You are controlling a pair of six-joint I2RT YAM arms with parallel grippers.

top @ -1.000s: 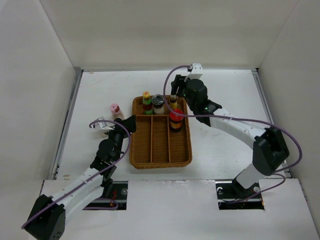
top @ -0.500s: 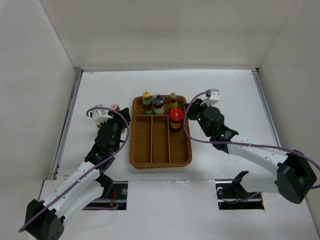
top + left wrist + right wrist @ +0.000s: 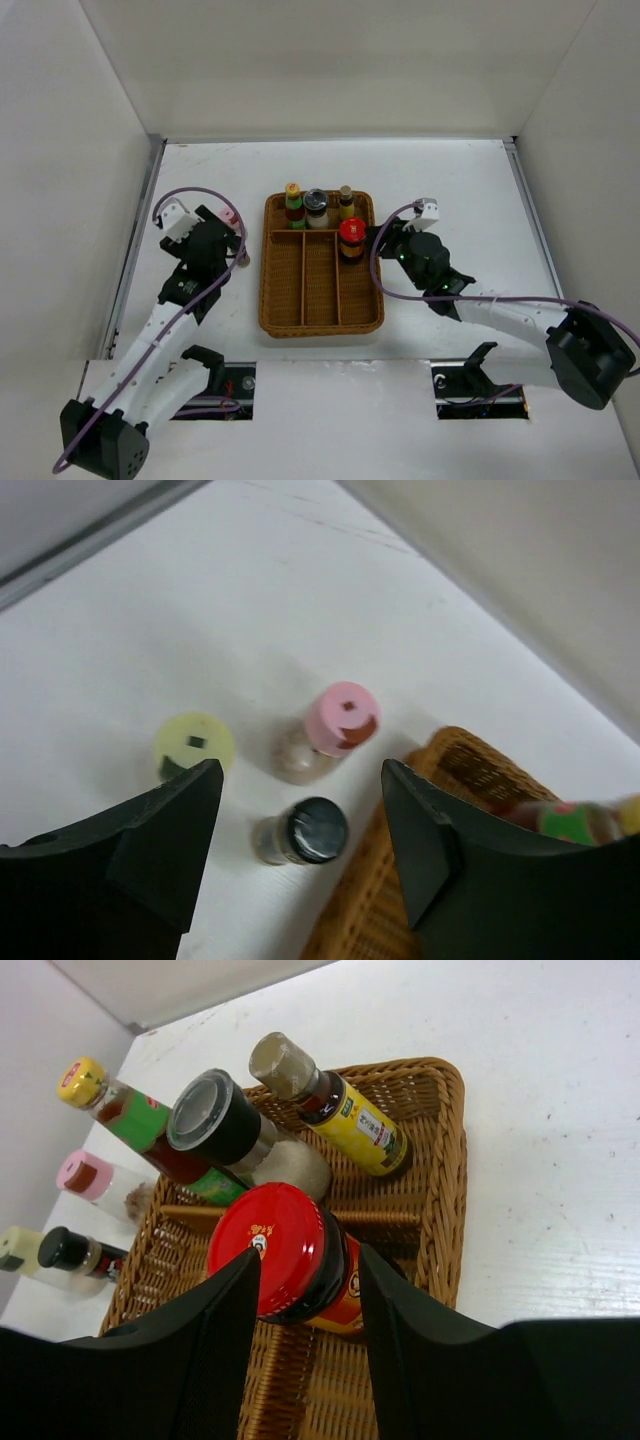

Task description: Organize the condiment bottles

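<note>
Four condiment bottles stand in the wicker tray [image 3: 270, 300]: yellow-capped [image 3: 293, 190], grey-capped [image 3: 316, 198], tan-capped [image 3: 345, 192] and a red-capped jar [image 3: 351, 232]. My right gripper [image 3: 380, 240] is open, well above the table at the tray's right rim. In the right wrist view the red-capped jar [image 3: 275, 1245] shows between the fingers of the right gripper [image 3: 310, 1260]. My left gripper [image 3: 228, 240] is open above the table left of the tray. The left gripper [image 3: 300, 780] looks down on a pink-capped bottle [image 3: 342, 715], a pale-yellow-capped bottle [image 3: 195, 742] and a black-capped bottle [image 3: 315, 830].
The tray [image 3: 440, 1160] has three long front compartments and a back row. Its left side lies right beside the black-capped bottle. White walls enclose the table on the left, back and right.
My right gripper has drawn back from over the tray's back row to its right side, leaving the red-capped jar standing. My left arm has swung back and left beside the pink-capped bottle.
</note>
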